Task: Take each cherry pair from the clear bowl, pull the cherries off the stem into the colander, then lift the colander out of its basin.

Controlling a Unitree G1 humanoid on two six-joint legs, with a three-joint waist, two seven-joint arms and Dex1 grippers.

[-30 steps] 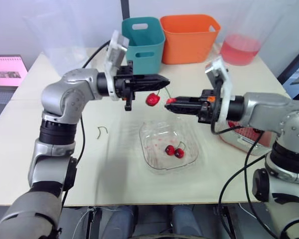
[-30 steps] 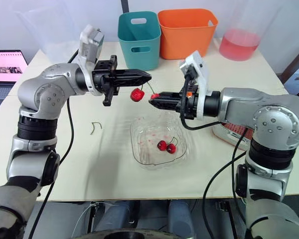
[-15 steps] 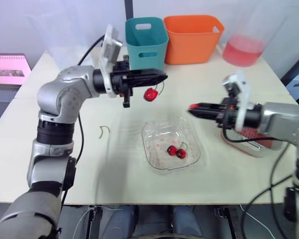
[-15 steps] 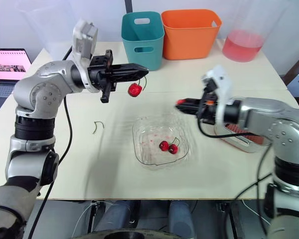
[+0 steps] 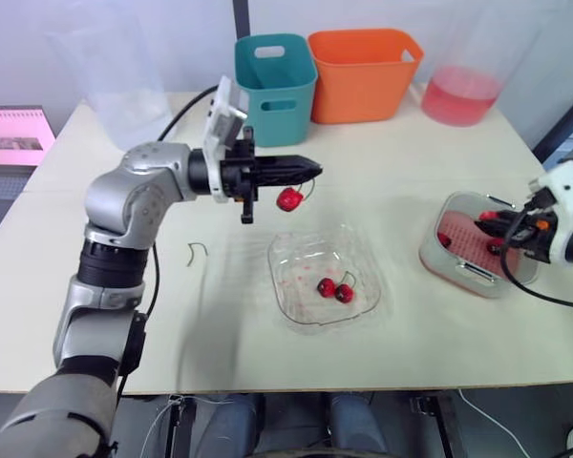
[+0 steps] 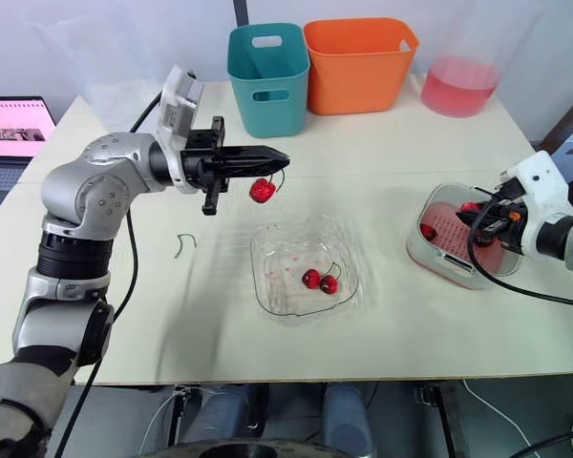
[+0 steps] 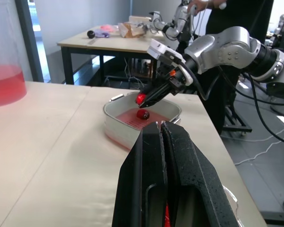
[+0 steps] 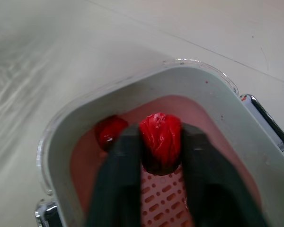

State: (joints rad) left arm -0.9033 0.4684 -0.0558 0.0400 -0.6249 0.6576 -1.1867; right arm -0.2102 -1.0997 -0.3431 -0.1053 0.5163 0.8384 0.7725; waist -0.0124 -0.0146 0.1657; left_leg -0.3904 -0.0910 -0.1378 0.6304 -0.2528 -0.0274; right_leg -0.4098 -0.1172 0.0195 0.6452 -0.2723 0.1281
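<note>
Cherry pair [image 5: 334, 289] lies in the clear bowl [image 5: 296, 320] mid-frame on the counter [image 5: 220, 353], the left gripper [image 5: 313, 170], jaws closed on a stem [image 5: 310, 186], dangles one cherry [image 5: 288, 198] upper-centre, and the right gripper [image 6: 473, 219], jaws opening on a loose cherry [image 8: 160, 142], hangs over the colander [image 5: 463, 250] at right.

Cream table [image 5: 392, 162] against a pale wall [image 5: 19, 48], laptop [image 5: 14, 135] beside.

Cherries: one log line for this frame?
left end effector: shut on stem, hanging cherry | right end effector: opening on held cherry over colander | loose cherry: in colander | bowl: one pair
</note>
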